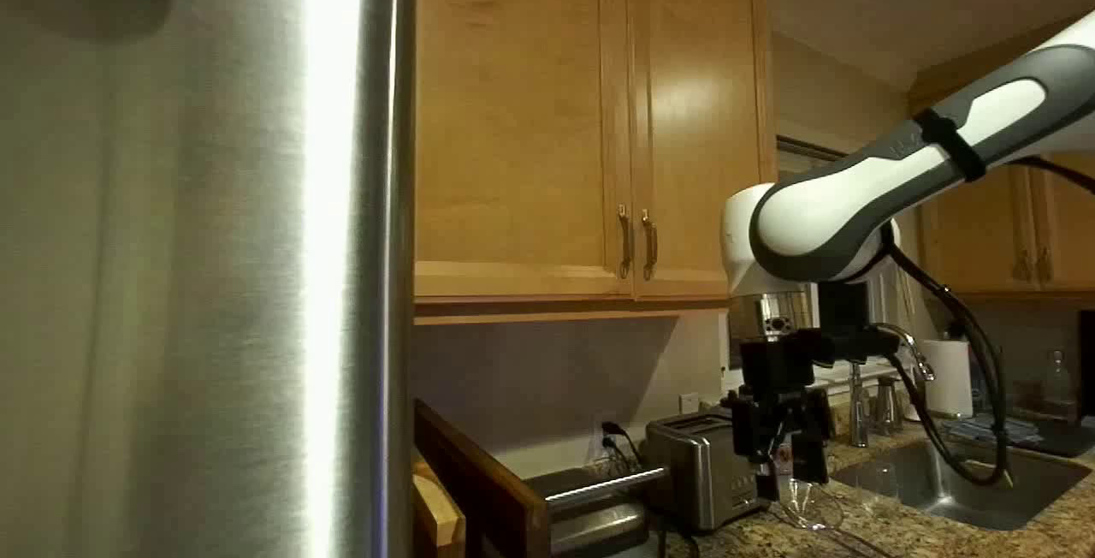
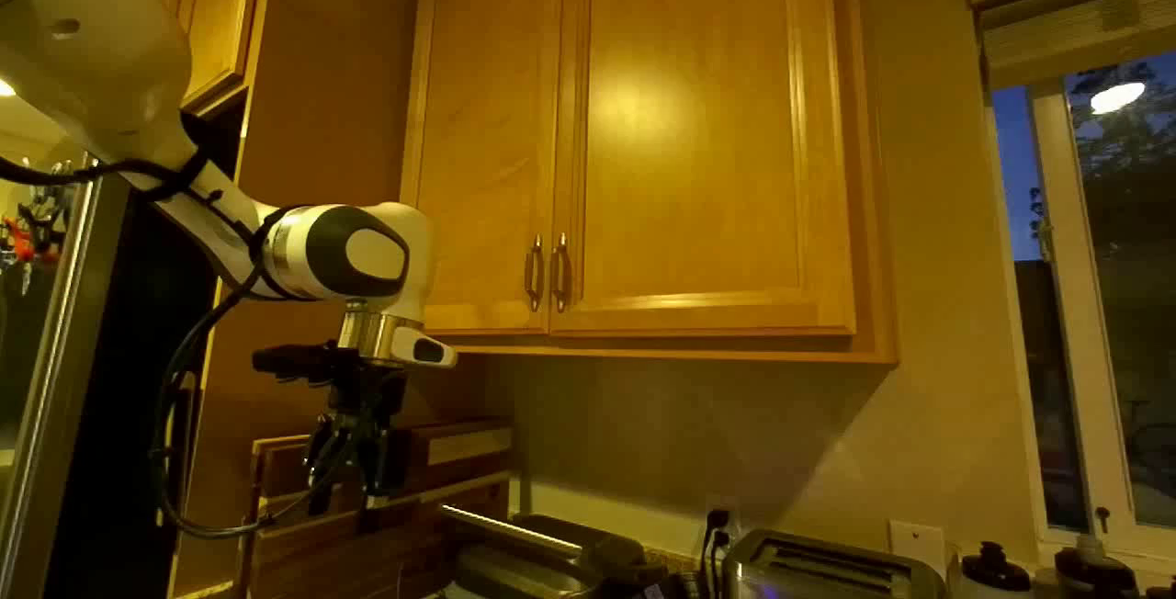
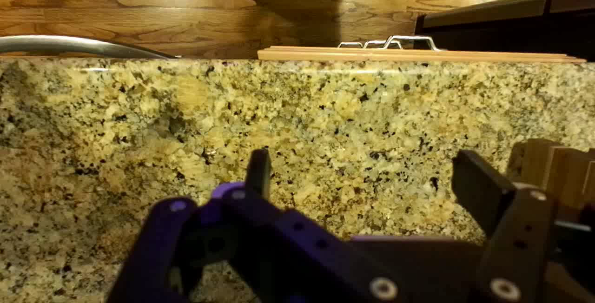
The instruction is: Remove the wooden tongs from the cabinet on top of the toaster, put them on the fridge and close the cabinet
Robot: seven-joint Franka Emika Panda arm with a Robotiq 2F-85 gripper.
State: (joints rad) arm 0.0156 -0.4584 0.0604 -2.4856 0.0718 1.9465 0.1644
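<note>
Wooden tongs: I cannot tell where they are; the inside of the cabinet (image 1: 522, 130) is hidden.
Cabinet: light honey wood, hung on the wall (image 2: 643, 434), both doors (image 2: 698, 167) closed in both exterior views.
Handles (image 2: 561, 273): two slim metal pulls, upright and side by side, low on the cabinet where the doors meet.
Gripper (image 3: 365, 173): pointing down, lower than the bottom of the cabinet in both exterior views; jaws spread wide, fingers (image 3: 258, 173) well apart, holding nothing. In the wrist view the speckled counter (image 3: 325, 108) shows between them.
Arm (image 1: 855, 207): white and grey; in an exterior view it extends in from the right of the cabinet and covers its lower right corner.
Toaster (image 1: 680, 472): brushed steel with dark trim, on the counter below the cabinet.
Plugs (image 2: 718, 519): black, at the wall below the cabinet.
Bar-handled appliance (image 1: 603, 528): silver and dark, also below the cabinet.
Boards (image 1: 492, 481): dark and light wood, under the left part of the cabinet.
Fridge (image 1: 205, 284): tall, smooth brushed steel, left of the cabinet in an exterior view and in front of it.
Sink (image 1: 1009, 498): lower than the cabinet and off to its right in an exterior view.
Window (image 2: 1135, 305): to the right of the cabinet.
</note>
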